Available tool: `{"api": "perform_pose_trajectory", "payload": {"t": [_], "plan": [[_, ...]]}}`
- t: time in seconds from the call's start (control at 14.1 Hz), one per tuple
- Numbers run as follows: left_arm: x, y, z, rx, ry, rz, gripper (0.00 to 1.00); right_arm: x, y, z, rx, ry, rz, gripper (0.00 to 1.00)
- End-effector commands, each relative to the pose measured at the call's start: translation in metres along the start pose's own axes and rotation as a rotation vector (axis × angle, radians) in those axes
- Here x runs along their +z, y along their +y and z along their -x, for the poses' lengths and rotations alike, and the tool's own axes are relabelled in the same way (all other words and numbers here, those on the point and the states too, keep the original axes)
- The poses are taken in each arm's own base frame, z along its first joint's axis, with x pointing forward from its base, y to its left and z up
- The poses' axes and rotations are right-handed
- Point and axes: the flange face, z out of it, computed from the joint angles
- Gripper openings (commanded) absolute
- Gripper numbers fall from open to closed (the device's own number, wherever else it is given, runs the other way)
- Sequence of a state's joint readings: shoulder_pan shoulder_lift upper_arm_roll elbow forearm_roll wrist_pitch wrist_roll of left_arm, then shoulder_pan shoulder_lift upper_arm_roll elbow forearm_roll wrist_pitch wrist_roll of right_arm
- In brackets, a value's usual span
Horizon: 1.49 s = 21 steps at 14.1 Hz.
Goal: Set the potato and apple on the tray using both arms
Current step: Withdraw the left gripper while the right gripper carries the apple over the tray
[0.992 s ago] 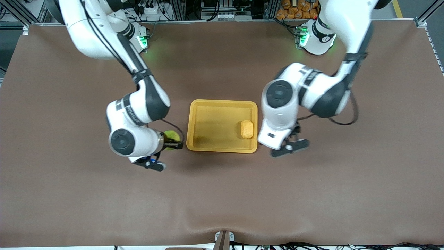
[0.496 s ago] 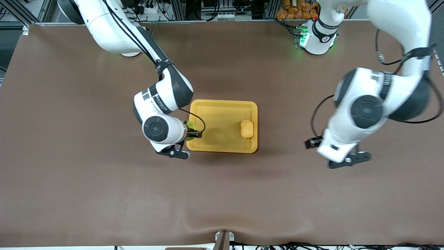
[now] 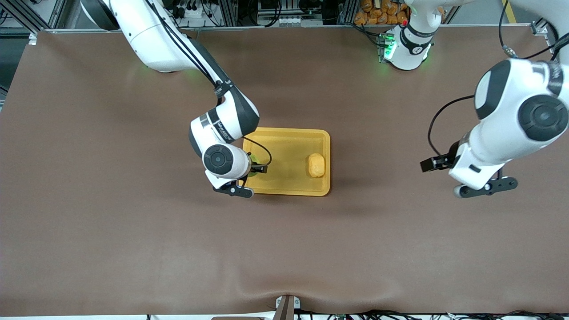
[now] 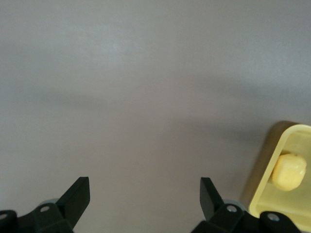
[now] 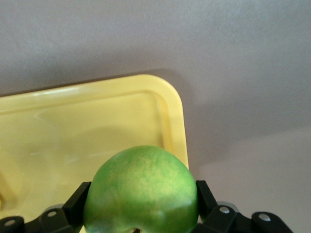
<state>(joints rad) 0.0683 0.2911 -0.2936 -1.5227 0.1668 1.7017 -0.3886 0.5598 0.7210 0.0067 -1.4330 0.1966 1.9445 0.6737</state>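
Since the earlier frame, the right hand (image 3: 254, 169) has carried the apple (image 5: 141, 191) in over the tray (image 3: 284, 189), above the end toward the right arm, its fingers (image 5: 75, 204) clamped on the fruit's sides. Meanwhile the left hand (image 4: 145, 194) has swung away toward the left arm's end of the surface (image 3: 133, 249) and hangs over bare brown cloth, fingers spread wide and empty. Inside the tray, the potato (image 3: 316, 165) lies near the end toward the left arm.
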Motion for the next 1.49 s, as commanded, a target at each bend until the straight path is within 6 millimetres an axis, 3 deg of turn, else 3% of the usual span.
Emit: {"api": "perform_pose_trajectory", "payload": {"t": [0.0, 0.14, 0.35, 0.64, 0.99, 1.2, 1.35, 1.42], "plan": [[-0.014, -0.033, 0.011, 0.027, -0.014, 0.002, 1.0, -0.001, -0.008, 0.01, 0.022, 0.005, -0.008, 0.0], [-0.027, -0.039, 0.016, 0.028, 0.004, 0.001, 1.0, 0.009, -0.012, 0.016, 0.027, 0.015, -0.009, 0.0], [-0.028, -0.04, 0.017, 0.029, 0.001, 0.004, 1.0, 0.029, -0.011, 0.021, 0.026, 0.016, -0.002, 0.0], [-0.043, -0.042, 0.028, 0.038, 0.008, -0.006, 1.0, 0.04, -0.02, 0.032, 0.033, 0.021, 0.005, 0.0], [-0.054, -0.061, 0.064, 0.126, 0.011, 0.0, 1.0, 0.051, -0.017, 0.035, 0.033, 0.015, 0.019, 0.01], [-0.072, -0.082, 0.08, 0.19, 0.013, 0.078, 1.0, 0.054, -0.019, 0.036, 0.036, 0.016, 0.018, 0.2], [-0.085, -0.082, 0.084, 0.203, 0.021, 0.076, 1.0, 0.055, -0.019, 0.035, 0.066, 0.019, 0.015, 0.31], [-0.095, -0.08, 0.082, 0.204, 0.041, 0.079, 1.0, 0.057, -0.02, 0.036, 0.064, 0.021, 0.016, 0.31]]}}
